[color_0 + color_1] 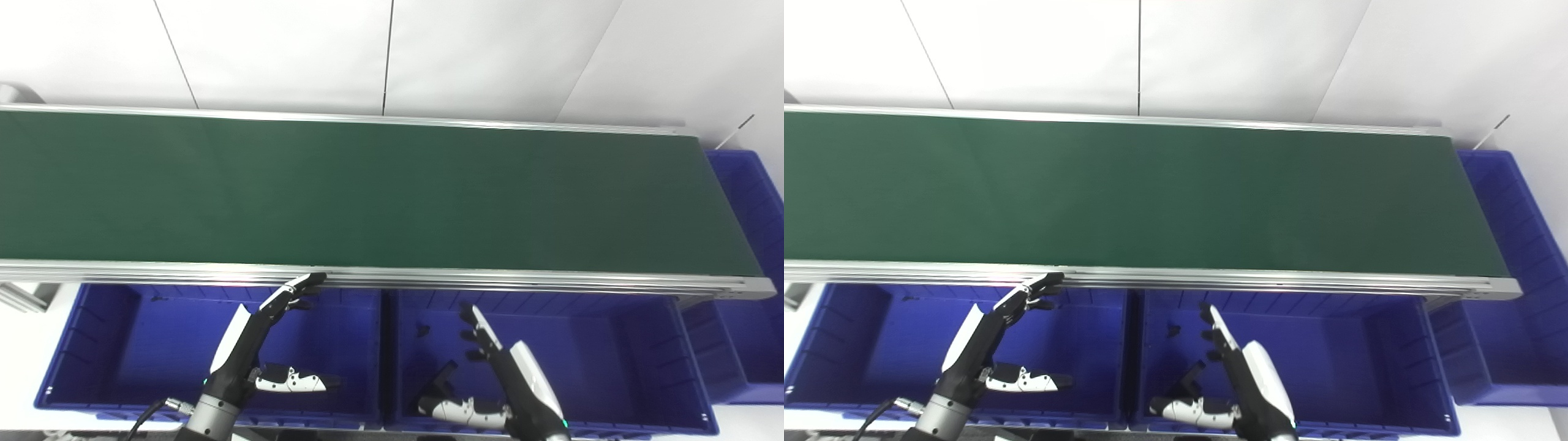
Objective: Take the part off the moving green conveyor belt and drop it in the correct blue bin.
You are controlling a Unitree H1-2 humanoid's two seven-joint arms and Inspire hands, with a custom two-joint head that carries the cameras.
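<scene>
Left eye view: long dark-green conveyor belt (367, 190) carries no visible part; left hand (263, 349) and right hand (490, 373), fingers apart and empty, hover over near blue plastic bins (92, 343). Late reaching risks missing an arriving part.

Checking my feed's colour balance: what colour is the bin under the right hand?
Blue bin, with small dark parts inside; clearest in the left eye view.

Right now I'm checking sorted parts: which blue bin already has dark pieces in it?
The middle bin, beneath the right hand; dark pieces lie on its floor, and the left bin has a small one too.
</scene>
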